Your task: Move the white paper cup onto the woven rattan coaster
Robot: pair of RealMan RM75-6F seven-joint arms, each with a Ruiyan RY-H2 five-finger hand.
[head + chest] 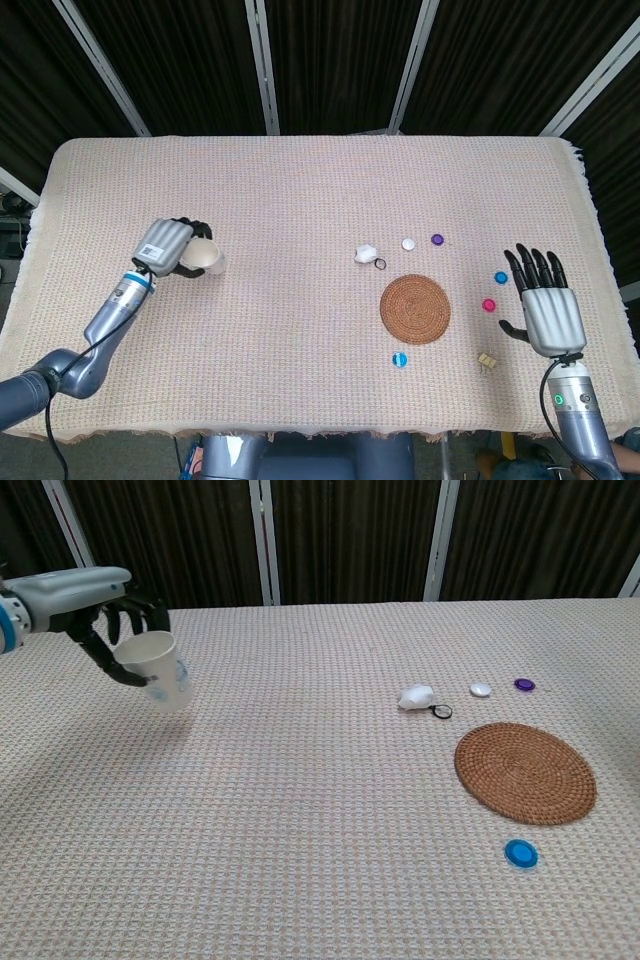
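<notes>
My left hand (170,247) (112,622) grips the white paper cup (206,257) (160,670) and holds it tilted above the cloth at the left side of the table. The round woven rattan coaster (415,309) (525,772) lies flat on the right part of the table, far from the cup, with nothing on it. My right hand (543,305) hovers at the table's right edge, fingers spread and holding nothing; only the head view shows it.
A beige woven cloth (300,200) covers the table. Near the coaster lie a white crumpled scrap (366,254), a small ring (380,264), a white cap (408,243), a purple cap (437,240), blue caps (400,359) (500,278), a pink cap (489,305) and a small clip (487,360).
</notes>
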